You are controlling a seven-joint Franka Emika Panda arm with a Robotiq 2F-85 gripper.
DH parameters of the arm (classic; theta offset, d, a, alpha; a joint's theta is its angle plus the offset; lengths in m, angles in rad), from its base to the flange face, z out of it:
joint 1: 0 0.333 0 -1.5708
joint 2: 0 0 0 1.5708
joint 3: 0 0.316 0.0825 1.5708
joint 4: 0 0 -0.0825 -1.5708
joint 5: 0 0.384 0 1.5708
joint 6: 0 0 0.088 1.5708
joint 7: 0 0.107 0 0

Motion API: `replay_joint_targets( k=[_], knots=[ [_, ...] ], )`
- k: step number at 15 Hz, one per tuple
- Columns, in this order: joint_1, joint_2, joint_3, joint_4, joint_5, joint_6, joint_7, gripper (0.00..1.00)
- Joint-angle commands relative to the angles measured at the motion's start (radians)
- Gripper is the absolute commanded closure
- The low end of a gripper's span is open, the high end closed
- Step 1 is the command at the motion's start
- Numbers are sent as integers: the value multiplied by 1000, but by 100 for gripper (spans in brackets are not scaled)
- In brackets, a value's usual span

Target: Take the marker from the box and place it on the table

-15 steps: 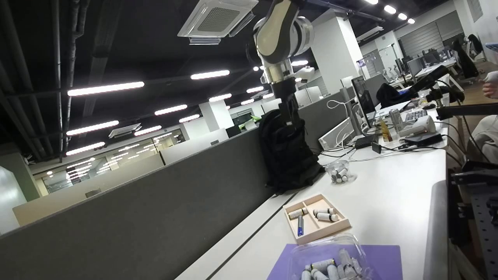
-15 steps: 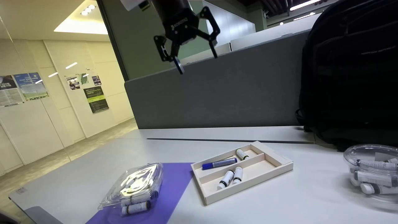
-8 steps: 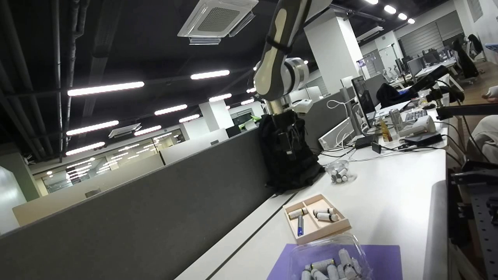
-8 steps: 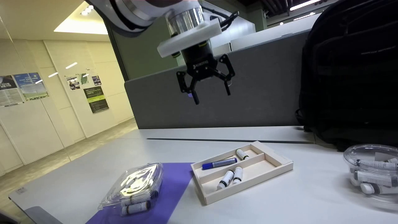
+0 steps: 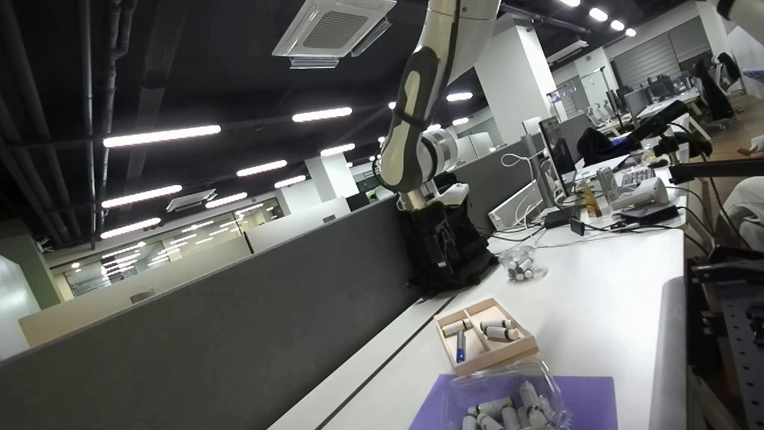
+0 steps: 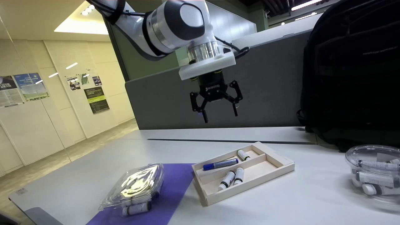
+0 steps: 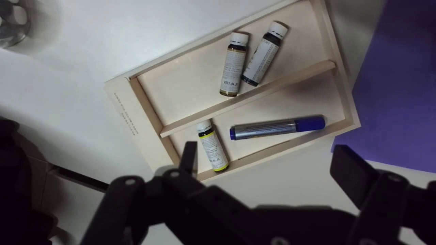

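Note:
The marker, silver with a blue cap, lies in a compartment of the tan box. The marker shows in the wrist view (image 7: 265, 130) and in both exterior views (image 5: 461, 346) (image 6: 221, 164). The box (image 6: 250, 186) sits on the white table (image 6: 315, 193); its low wall also shows in an exterior view (image 5: 499, 359). A small bottle (image 7: 214, 149) shares the marker's compartment; two bottles (image 7: 233, 64) lie in the other one. My gripper (image 6: 221, 118) is open and empty, above and apart from the box. In the wrist view its fingers (image 7: 354, 175) stand wide apart, below the marker.
A purple mat (image 6: 179, 178) lies beside the box, with a clear plastic container (image 6: 137, 184) of bottles on it. A round clear tub (image 6: 375, 175) of bottles stands on the box's other side. A black backpack (image 6: 350, 81) leans by the grey partition (image 6: 256, 90).
My gripper has come down and, in the exterior view that faces the partition, to the right, nearer the box. It stays open. The marker, the box and the bottles have not moved.

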Motion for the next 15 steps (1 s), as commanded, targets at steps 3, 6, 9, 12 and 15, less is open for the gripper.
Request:
replay_joint_targets(
  k=[3,6,9,12,15],
  knots=[
    [-32,42,44,49,-14,-57,2,0],
    [-35,46,45,57,-14,-65,-1,0],
    [-20,79,45,80,-131,-85,-92,0],
    [-5,115,46,95,-249,-103,-147,0],
    [-1,168,64,117,-318,-115,-242,0]
  ],
)
